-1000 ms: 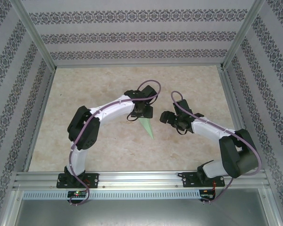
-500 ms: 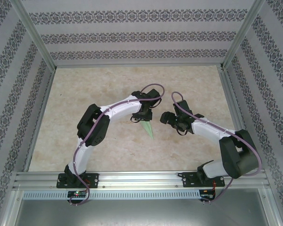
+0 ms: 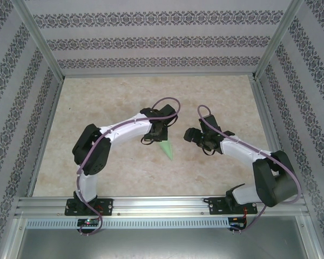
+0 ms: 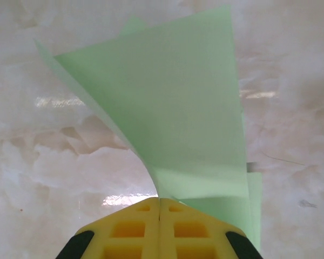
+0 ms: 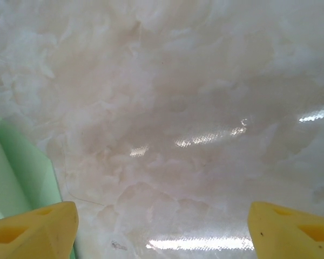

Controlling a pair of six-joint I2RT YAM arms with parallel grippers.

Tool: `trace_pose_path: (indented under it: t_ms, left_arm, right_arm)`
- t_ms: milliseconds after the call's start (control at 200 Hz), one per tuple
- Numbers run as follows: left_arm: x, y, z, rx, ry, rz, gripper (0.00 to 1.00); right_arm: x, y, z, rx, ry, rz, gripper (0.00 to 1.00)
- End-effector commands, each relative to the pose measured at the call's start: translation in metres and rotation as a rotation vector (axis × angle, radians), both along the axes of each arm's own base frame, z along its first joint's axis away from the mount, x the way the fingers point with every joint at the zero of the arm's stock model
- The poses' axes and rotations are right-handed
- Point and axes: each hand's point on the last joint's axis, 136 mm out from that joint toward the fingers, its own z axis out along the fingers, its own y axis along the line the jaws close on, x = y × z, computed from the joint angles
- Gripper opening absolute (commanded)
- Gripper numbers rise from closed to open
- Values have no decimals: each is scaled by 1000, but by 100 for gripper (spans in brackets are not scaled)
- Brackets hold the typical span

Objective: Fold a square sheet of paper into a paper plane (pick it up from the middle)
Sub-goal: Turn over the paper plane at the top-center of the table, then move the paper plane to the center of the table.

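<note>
walls [image 3: 151,40]: i see patterned panels closing the bay at 9, 12 and 3 o'clock.
table [image 3: 97,102]: pale marbled top, with glare streaks in both wrist views.
left arm [image 3: 119,131]: bent over from its base at 7 o'clock, reaching toward the table's centre.
right arm [image 3: 248,154]: bent over from its base at 5 o'clock, reaching in toward the centre.
paper plane [image 3: 167,148]: a slim mint-green dart near the table's centre, its point toward 5 o'clock. in the left wrist view it [image 4: 189,124] fans up toward 12 o'clock. in the right wrist view an edge [image 5: 16,172] shows at 8 o'clock.
left gripper [image 3: 157,136]: i read the jaws as clenched; the yellow fingers [image 4: 129,229] meet flush, pinching the paper plane at their seam.
right gripper [image 3: 191,135]: at 3 o'clock of the paper plane and apart from it, jaws released and wide, bare table between them [image 5: 162,221].
</note>
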Motion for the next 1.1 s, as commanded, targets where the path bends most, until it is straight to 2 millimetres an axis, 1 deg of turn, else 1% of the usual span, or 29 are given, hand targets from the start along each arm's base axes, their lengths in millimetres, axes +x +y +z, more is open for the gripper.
trace_pose_path:
  t_ms: [0, 135, 205, 245, 315, 410, 465, 535, 644, 744, 864, 949, 1094]
  left_arm:
    - [11, -29, 44, -184, -139, -95, 0]
    - [9, -50, 67, -368, -200, -206, 0]
    - [8, -57, 71, -446, -206, -238, 0]
    - [8, -60, 68, -485, -201, -246, 0]
    - [6, -66, 57, -544, -185, -260, 0]
    - [6, -73, 44, -621, -157, -260, 0]
    - [7, -74, 34, -645, -129, -249, 0]
    - [8, -71, 22, -641, -107, -244, 0]
    - [7, -63, 6, -633, -86, -225, 0]
    - [11, -50, -4, -621, -81, -180, 0]
    - [11, -40, -12, -621, -73, -145, 0]
    - [9, -36, -16, -617, -64, -137, 0]
    - [8, -34, -20, -610, -59, -133, 0]
  right_arm:
    - [3, -7, 17, 32, -65, -38, 82]
    - [3, -8, 36, 89, -118, -47, 82]
    - [3, -8, 44, 109, -138, -49, 82]
    - [3, -7, 48, 125, -150, -45, 83]
    - [3, -2, 55, 161, -176, -29, 83]
    - [3, 9, 63, 212, -200, 6, 82]
    - [2, 17, 67, 240, -209, 40, 81]
    - [0, 29, 70, 253, -209, 86, 78]
    - [-5, 46, 63, 215, -180, 139, 69]
    - [-11, 63, 51, 173, -135, 180, 60]
    - [-17, 77, 34, 111, -85, 220, 54]
    - [-21, 85, 25, 69, -55, 256, 51]
    - [-24, 94, 16, 23, -17, 300, 50]
